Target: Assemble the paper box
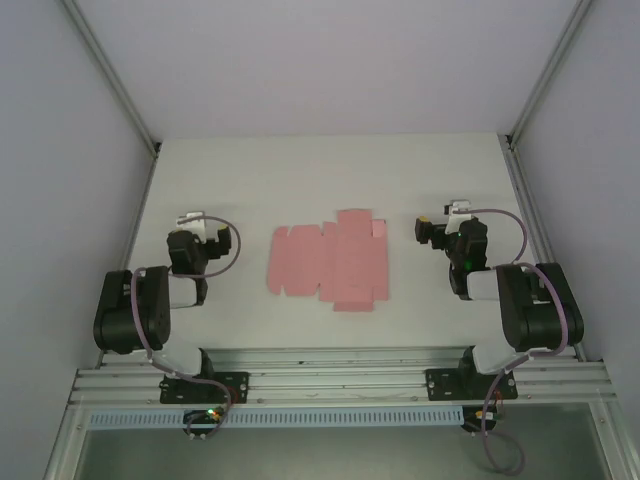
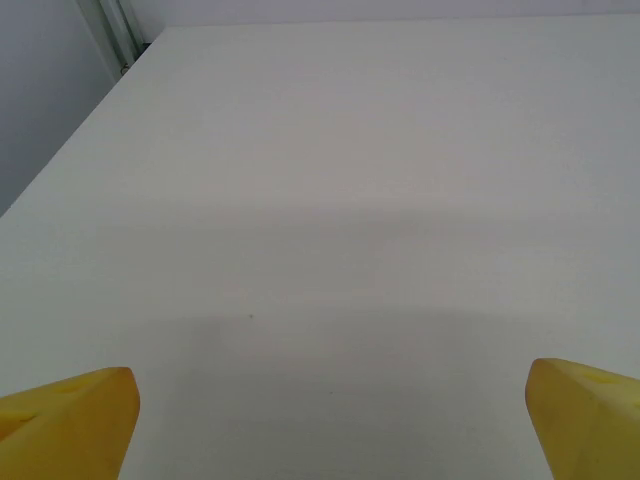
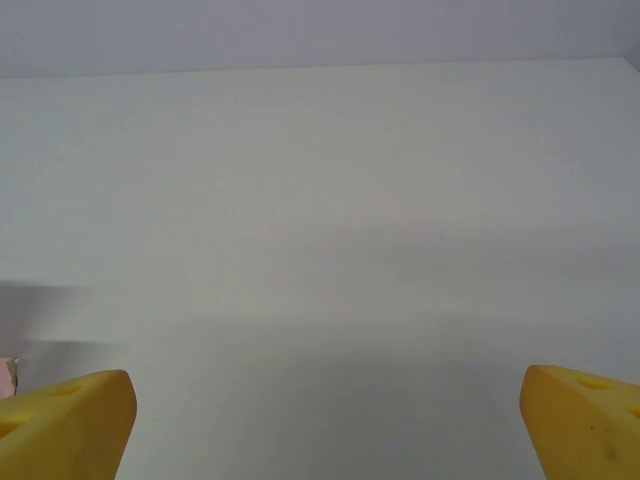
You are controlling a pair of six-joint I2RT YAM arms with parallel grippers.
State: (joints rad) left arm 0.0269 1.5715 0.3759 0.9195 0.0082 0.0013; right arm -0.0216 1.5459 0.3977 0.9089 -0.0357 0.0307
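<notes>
The paper box (image 1: 331, 260) lies flat on the white table (image 1: 330, 170) as a pink die-cut sheet with tabs, midway between the two arms. My left gripper (image 1: 196, 224) is left of the sheet, apart from it. In the left wrist view the left gripper (image 2: 330, 372) is open, its yellow fingertips (image 2: 85, 415) wide apart over bare table. My right gripper (image 1: 446, 222) is right of the sheet, not touching it. In the right wrist view the right gripper (image 3: 325, 373) is open with nothing between its fingertips (image 3: 80, 415). A sliver of the pink paper box (image 3: 10, 372) shows at the left edge.
Grey walls enclose the table on three sides, with slanted aluminium posts (image 1: 110, 75) at the back corners. An aluminium rail (image 1: 340, 380) carries both arm bases along the near edge. Bare table stretches beyond the sheet.
</notes>
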